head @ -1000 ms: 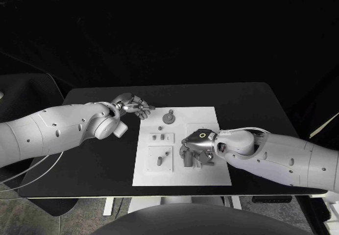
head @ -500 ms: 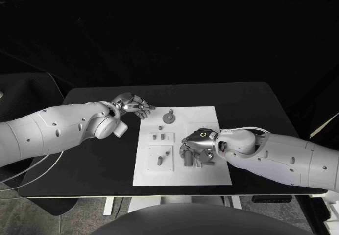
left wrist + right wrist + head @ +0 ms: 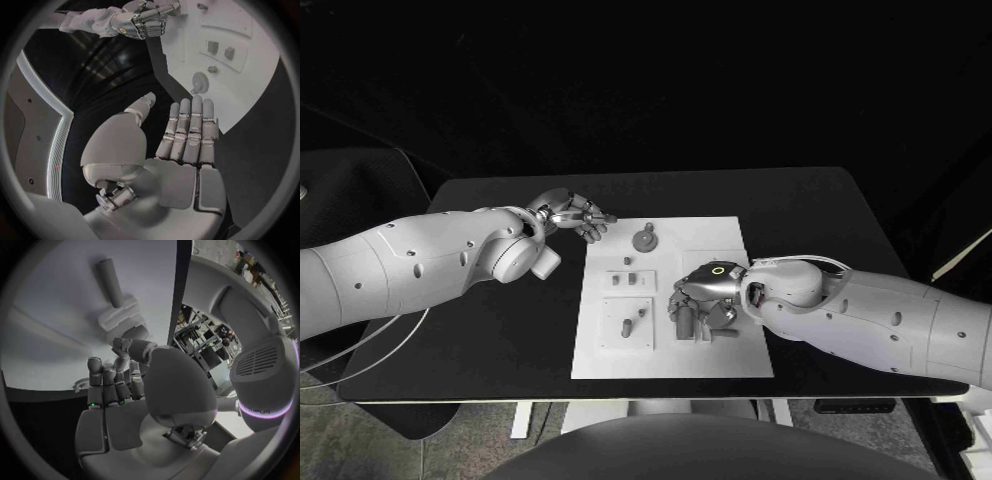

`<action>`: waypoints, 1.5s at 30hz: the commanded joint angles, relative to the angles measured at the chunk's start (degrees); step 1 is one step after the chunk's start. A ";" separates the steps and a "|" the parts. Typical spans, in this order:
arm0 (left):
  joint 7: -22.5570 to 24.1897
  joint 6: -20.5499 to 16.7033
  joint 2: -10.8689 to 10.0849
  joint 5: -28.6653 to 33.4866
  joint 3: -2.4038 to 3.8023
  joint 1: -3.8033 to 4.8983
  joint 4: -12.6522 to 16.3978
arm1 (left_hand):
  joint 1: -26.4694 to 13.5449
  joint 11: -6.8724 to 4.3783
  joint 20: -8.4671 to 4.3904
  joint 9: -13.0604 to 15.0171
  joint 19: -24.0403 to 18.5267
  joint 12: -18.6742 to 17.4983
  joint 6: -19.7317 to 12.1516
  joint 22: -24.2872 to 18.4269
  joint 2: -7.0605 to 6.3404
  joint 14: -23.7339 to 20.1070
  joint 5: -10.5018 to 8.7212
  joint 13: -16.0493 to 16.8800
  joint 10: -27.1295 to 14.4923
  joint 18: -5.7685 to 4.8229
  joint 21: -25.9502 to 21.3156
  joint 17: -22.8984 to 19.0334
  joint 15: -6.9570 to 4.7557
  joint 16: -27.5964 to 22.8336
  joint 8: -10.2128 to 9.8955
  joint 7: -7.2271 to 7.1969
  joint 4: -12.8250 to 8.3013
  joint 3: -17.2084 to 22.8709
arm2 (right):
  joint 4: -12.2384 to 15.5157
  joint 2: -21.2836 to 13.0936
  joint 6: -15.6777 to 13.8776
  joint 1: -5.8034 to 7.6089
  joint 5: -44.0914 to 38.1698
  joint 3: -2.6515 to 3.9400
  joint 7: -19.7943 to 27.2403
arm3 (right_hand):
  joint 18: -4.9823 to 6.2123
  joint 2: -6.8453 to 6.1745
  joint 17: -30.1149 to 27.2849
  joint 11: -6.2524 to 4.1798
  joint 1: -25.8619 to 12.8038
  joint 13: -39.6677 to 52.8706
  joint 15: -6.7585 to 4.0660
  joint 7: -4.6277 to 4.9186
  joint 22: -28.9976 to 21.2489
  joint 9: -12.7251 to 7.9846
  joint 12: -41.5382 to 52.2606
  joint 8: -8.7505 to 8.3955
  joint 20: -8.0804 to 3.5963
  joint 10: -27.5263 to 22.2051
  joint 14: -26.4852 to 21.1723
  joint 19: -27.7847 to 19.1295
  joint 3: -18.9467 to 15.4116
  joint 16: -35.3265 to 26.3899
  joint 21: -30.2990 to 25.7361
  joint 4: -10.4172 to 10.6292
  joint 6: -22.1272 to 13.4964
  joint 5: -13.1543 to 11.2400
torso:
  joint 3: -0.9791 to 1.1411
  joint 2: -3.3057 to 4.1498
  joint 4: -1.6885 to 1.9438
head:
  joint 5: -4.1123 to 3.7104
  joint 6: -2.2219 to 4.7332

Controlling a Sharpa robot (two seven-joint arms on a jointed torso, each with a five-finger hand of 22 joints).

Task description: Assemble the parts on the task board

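Task board mid-table; left hand empty, fingers spread beyond its far-left corner; right hand's grip unclear.

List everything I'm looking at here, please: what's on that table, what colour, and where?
Table: one, black, under everything.
Task board: one, white plate, middle of the table.
Round part with a stem: one, grey, far end of the board.
Small parts: several, grey, on raised squares along the board's left half; exact count hard to tell.
Cylinder parts: two, grey, lying on the board just ahead of the right hand's fingers.
Left hand: one, silver, off the board's far left corner, holding nothing, fingers straight.
Right hand: one, silver, over the board's right side, fingers down among the parts; a grasp cannot be told.
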 commanded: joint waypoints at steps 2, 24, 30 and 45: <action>0.27 0.13 0.12 -0.16 0.04 0.08 0.05 | -0.29 0.02 -0.15 -0.03 -0.02 -0.37 0.49 0.06 0.08 0.08 -0.12 -0.06 -0.29 0.86 -0.16 -0.09 -0.01 -0.09 0.04 -0.03 0.27 -0.17 | -0.88 -0.13 3.91 -0.12 5.15 -0.15 0.71 | -0.97 0.43 -0.10 0.18 -0.50 -0.10 0.06 3.75 -0.03 1.14 0.18 -0.25 -0.13 0.02 -0.46 -0.15 0.47 1.30 0.24 0.04 3.28 0.10 | 0.03 0.03 -0.02 | 0.00 -0.01; 0.21 0.09 0.04 -0.16 0.04 0.09 0.12 | -0.34 0.03 -0.15 -0.04 -0.01 -0.39 0.49 0.06 0.08 0.09 -0.12 -0.06 -0.29 0.86 -0.16 -0.11 -0.01 -0.08 0.02 -0.03 0.30 -0.20 | -3.02 -0.02 3.40 -0.08 10.54 -0.14 1.65 | -1.00 1.49 -0.15 0.22 -0.91 -0.31 0.09 4.35 -0.08 1.21 0.15 -0.25 -0.16 0.01 -0.73 -0.37 1.49 1.26 0.27 0.03 3.42 0.15 | 0.04 0.03 -0.01 | 0.10 -0.01; 0.12 0.22 0.04 -0.16 0.04 0.09 0.13 | -0.35 0.03 -0.15 -0.04 -0.01 -0.40 0.49 0.07 0.07 0.09 -0.13 -0.06 -0.30 0.86 -0.16 -0.11 -0.01 -0.08 0.02 -0.03 0.31 -0.20 | -3.39 -0.07 3.16 -0.07 10.54 -0.14 1.96 | -0.98 2.48 -0.20 0.25 -0.87 -0.53 0.10 4.53 -0.13 1.32 0.04 -0.17 -0.23 -0.13 -0.98 -0.59 2.67 1.22 0.28 -0.14 3.67 0.13 | 0.04 0.03 -0.01 | 0.12 -0.01; -0.12 0.47 0.05 -0.17 0.04 0.09 0.09 | -0.39 0.03 -0.15 -0.05 -0.01 -0.42 0.48 0.07 0.06 0.09 -0.13 -0.06 -0.31 0.85 -0.16 -0.12 -0.01 -0.08 0.00 -0.03 0.32 -0.23 | -2.95 0.28 4.58 0.00 10.56 -0.14 2.08 | -1.13 2.96 -0.28 0.34 -1.41 -0.90 0.19 3.92 -0.23 1.31 -0.46 -0.46 -0.21 -0.87 -1.50 -1.11 3.64 1.05 0.16 -0.17 3.20 -0.04 | 0.03 0.00 -0.01 | 0.16 -0.01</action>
